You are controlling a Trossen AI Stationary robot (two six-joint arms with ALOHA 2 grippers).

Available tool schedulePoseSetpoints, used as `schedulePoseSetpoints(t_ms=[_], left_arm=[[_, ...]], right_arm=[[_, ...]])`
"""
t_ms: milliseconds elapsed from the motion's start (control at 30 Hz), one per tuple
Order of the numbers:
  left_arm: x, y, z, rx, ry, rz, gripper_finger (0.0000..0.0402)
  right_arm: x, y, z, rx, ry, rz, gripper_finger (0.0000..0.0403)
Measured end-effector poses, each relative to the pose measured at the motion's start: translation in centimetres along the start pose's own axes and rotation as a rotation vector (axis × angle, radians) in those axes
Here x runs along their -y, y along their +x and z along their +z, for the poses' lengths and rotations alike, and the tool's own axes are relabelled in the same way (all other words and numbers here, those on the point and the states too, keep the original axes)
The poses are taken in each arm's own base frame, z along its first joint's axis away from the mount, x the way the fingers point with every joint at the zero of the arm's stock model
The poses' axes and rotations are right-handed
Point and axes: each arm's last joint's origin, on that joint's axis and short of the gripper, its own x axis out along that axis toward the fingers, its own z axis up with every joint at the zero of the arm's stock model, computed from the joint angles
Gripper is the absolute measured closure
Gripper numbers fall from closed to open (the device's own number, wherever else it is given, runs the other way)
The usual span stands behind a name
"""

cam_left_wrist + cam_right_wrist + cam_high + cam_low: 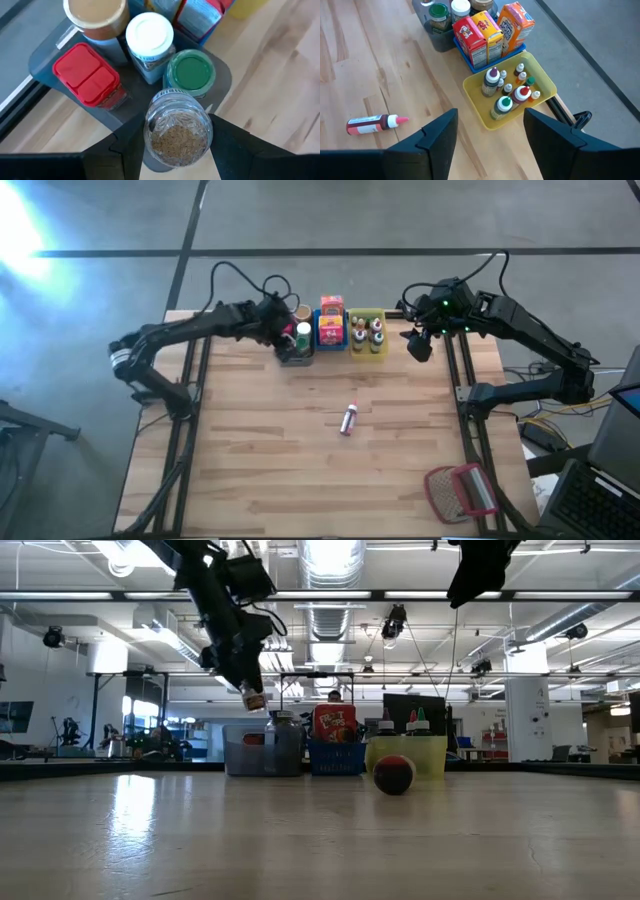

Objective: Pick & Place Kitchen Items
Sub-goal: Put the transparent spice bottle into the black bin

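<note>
Holding a small clear spice jar clamped in the left end effector, I have it hanging just above the grey bin, which already carries a red-capped jar, a white-capped one, a green-capped one and a tan-lidded one; I judge this the placing step, and the next move calls for lowering the jar into the free corner beside the green cap without knocking its neighbours; the right end effector hovers released and empty to the right of the yellow bin of tiny bottles, beside the blue bin of boxes; a red bottle lies on its side mid-counter, well apart, likely next; the wooden counter also bears a red-framed mesh object near the right front corner; behind is an open workshop with ceiling lights.
</note>
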Motion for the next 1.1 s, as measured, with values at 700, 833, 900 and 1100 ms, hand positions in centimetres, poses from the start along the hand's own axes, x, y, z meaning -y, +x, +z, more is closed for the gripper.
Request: schedulePoseSetpoints(t_ms=[700,833,900,1100], left_arm=[[-1.5,5.9,0.7,-0.212,-0.040,0.063,0.0207],[-1.5,6.6,0.6,-0.225,-0.040,0.064,0.0207],[-1.5,7.1,0.5,-0.237,-0.040,0.066,0.0207],[-1.5,8.1,0.5,-0.241,-0.042,0.067,0.0207]], right_arm=[[0.0,0.0,0.0,0.000,0.000,0.000,0.0114],[0.0,0.0,0.0,0.000,0.000,0.000,0.0099],[0.0,0.0,0.0,0.000,0.000,0.000,0.0092],[0.0,0.0,0.0,0.000,0.000,0.000,0.0069]])
